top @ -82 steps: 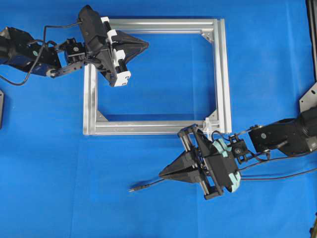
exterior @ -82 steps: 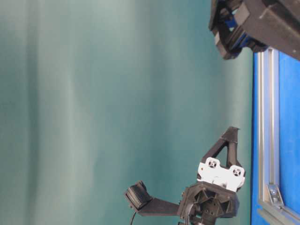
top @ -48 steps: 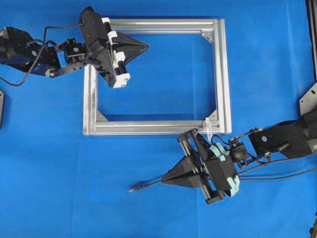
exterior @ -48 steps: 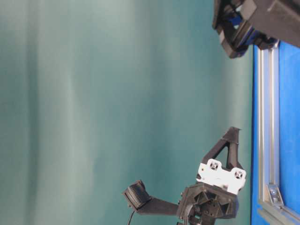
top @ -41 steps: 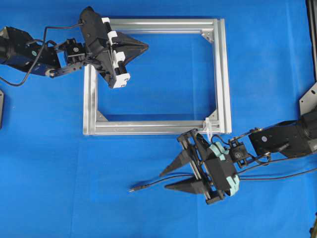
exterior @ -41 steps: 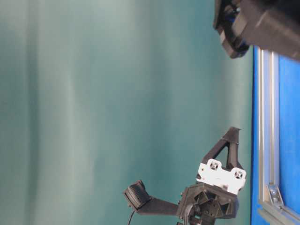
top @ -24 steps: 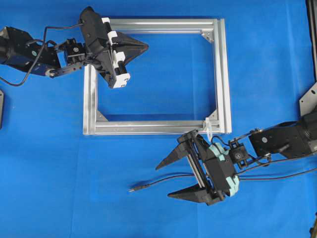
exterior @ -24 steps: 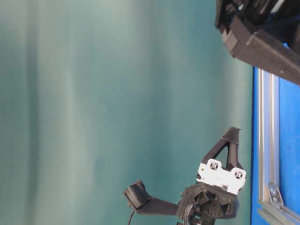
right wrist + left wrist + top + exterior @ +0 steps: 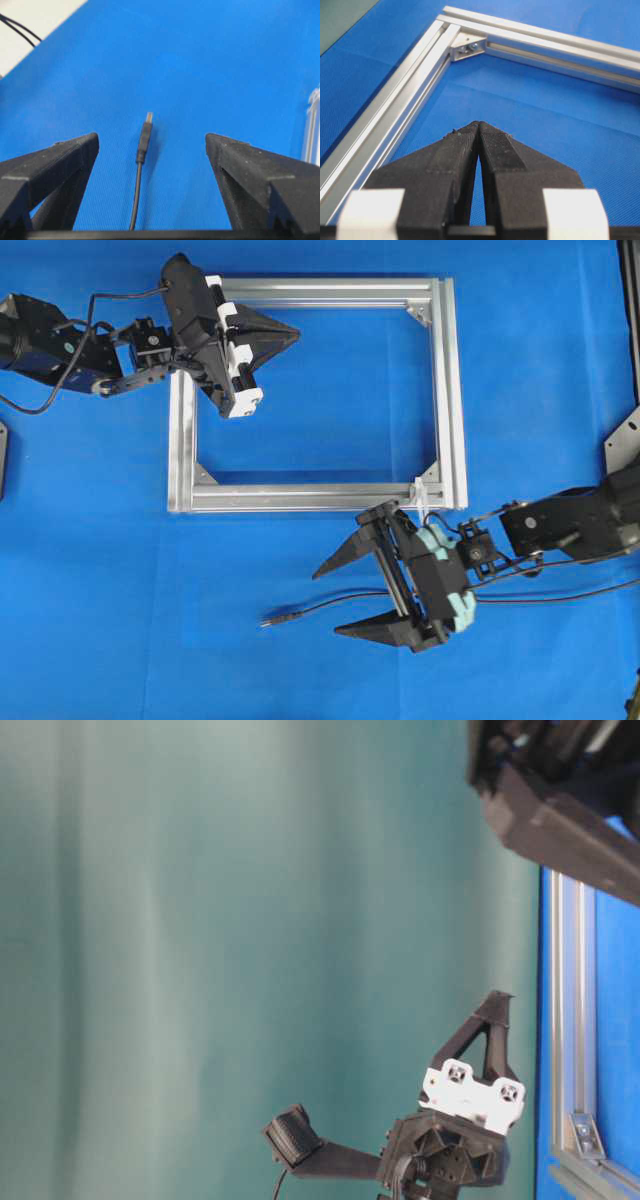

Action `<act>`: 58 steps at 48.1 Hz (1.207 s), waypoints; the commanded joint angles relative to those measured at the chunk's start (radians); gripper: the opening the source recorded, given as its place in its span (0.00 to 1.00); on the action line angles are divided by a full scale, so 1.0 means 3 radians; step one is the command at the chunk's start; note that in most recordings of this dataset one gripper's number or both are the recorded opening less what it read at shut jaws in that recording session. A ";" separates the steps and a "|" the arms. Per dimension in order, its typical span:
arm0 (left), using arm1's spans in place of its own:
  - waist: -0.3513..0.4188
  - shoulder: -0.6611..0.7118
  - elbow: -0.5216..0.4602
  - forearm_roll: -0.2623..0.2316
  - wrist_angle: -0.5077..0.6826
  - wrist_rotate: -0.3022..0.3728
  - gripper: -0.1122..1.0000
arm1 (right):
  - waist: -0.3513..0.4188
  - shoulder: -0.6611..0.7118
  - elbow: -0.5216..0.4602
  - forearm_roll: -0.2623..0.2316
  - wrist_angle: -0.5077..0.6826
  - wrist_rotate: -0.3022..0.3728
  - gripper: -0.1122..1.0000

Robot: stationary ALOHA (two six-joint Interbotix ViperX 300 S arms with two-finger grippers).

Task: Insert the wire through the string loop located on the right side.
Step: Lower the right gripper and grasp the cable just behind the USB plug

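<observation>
Black plastic fingers of the right gripper (image 9: 337, 601) stand spread wide apart, holding nothing, low over the blue cloth-covered table (image 9: 120, 590) near its front edge. Between them, touching neither finger, lies the thin black wire (image 9: 325, 607), flat on the cloth, its small dark plug tip (image 9: 145, 131) reaching out past the fingertips toward the table's left side; the cable runs back under the gripper's body. Just behind that gripper, the tiny white string loop (image 9: 420, 492) sits on the front right corner of the square silver aluminium frame (image 9: 448, 390), apart from the wire. At the frame's back left corner hovers the left gripper (image 9: 292, 331), its black fingers (image 9: 460, 150) pressed together, empty.
</observation>
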 commanded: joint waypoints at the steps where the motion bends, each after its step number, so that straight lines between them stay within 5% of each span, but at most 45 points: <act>1: -0.0005 -0.0112 -0.0051 0.0010 -0.0015 -0.0005 0.10 | 0.0010 0.0036 -0.0087 0.0056 -0.0020 0.0005 0.91; 23: -0.0005 -0.0112 -0.0051 0.0010 -0.0015 0.0000 0.10 | 0.0066 0.0685 -0.0363 0.0194 -0.0097 0.0169 0.91; 41: -0.0005 -0.0118 -0.0036 0.0010 -0.0015 0.0000 0.10 | 0.0066 0.0716 -0.0414 0.0199 -0.0092 0.0174 0.84; 47: -0.0005 -0.0112 -0.0036 0.0010 -0.0015 0.0000 0.10 | 0.0066 0.0726 -0.0450 0.0199 -0.0077 0.0164 0.69; 58: -0.0005 -0.0112 -0.0031 0.0010 -0.0015 0.0000 0.10 | 0.0066 0.0716 -0.0414 0.0194 -0.0072 0.0148 0.16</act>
